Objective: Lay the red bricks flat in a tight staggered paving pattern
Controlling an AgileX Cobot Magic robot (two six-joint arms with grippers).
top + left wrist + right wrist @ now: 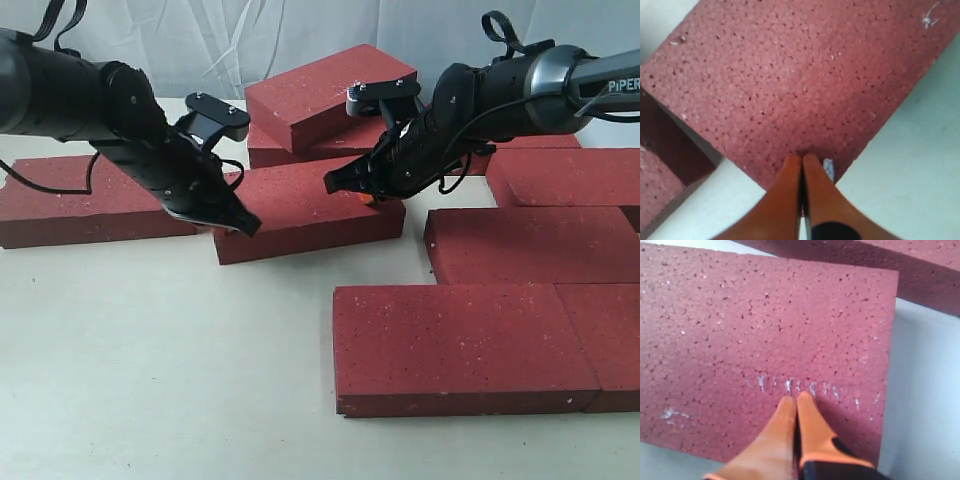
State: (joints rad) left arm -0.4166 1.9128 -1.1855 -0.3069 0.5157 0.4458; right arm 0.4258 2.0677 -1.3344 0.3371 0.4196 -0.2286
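Far left first: one of the red bricks (80, 195) lies flat on the bench (150, 380), just a narrow gap from the loose brick.

Next along, the left end effector (243, 225) is down on the loose brick (300, 205) at its near-left end. It is pinched fully together and holds nothing. The left wrist view shows its orange fingertips (790, 175) planted on the grainy top face, just inside the edge.

That loose brick sits flat but skewed in the middle of the bench, with bare bench between it and the paving.

Across its right half, the right end effector (340, 185) does the same job. It is pressed closed and empty, and its fingertips (785, 415) bear on the top face beside a line of white scuffs.

Behind them a small pile (320, 95) waits, one brick tilted on another.

On the right, the laid rows (520, 285) step back in a staggered bond, and the front pair butts tight.

My read is that this is a two-point push, with both tips pinning the loose brick to slide it. The next move calls for squaring it to the rows and driving it rightward until it closes up against the paving. Pressure needs to be even on both tips so it doesn't pivot or nudge the laid bricks.
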